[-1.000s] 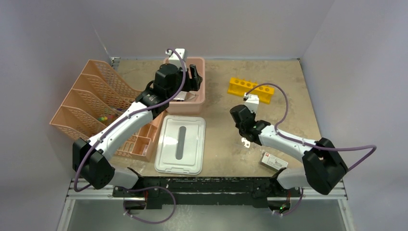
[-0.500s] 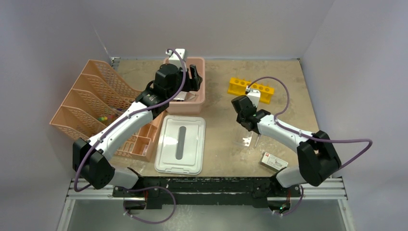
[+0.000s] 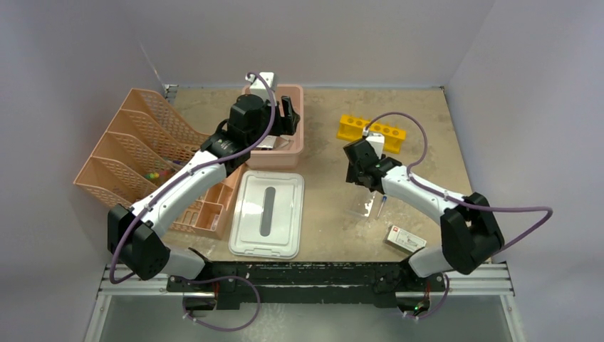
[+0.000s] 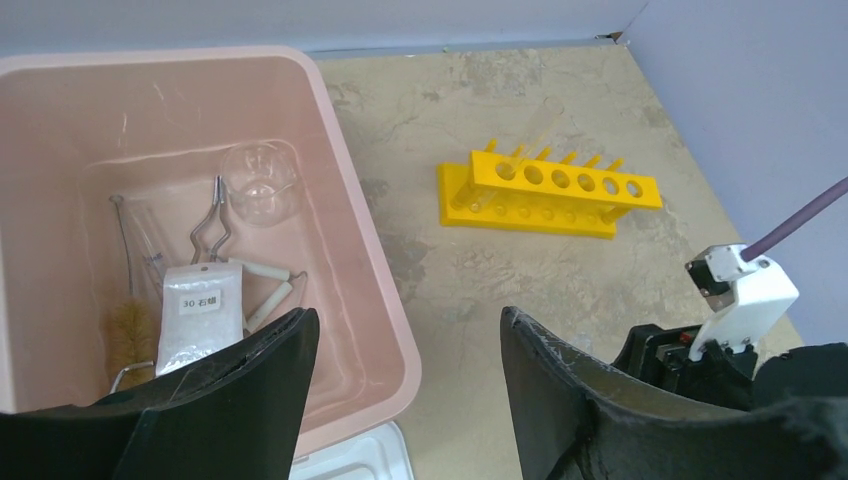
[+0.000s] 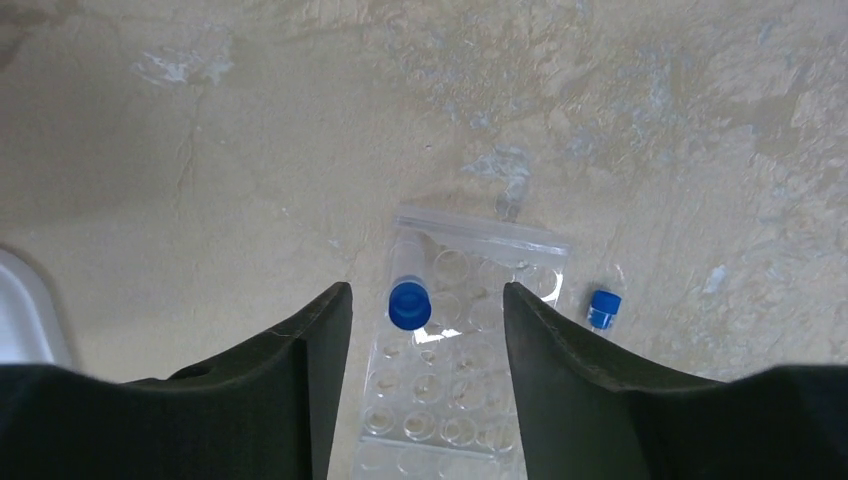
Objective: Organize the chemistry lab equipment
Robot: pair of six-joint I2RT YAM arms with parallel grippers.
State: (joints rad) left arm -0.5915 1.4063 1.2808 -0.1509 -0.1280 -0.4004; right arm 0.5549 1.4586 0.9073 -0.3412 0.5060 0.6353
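My right gripper (image 5: 425, 292) (image 3: 368, 187) hangs open over a clear tube rack. A blue-capped vial (image 5: 409, 305) sits between its fingers with a gap on each side. Another blue-capped vial (image 5: 604, 308) (image 3: 382, 206) lies just right of the clear rack. My left gripper (image 4: 405, 318) (image 3: 285, 117) is open and empty over the right rim of the pink tub (image 4: 340, 130). Inside the tub are a round glass dish (image 4: 258, 180), wire tongs (image 4: 212, 215) and a white packet (image 4: 200, 310). The yellow rack (image 4: 550, 190) (image 3: 370, 130) holds one glass tube (image 4: 520, 150).
A peach mesh organizer (image 3: 142, 157) stands at the left. The tub's white lid (image 3: 267, 214) lies in front of the tub. A small box (image 3: 404, 239) rests near the right arm's base. A brush (image 4: 130, 335) lies in the tub.
My right gripper has opened wide, and the blue-capped vial now sits loose between its fingers. The right wrist has moved slightly toward the rack. The left arm has stayed put.
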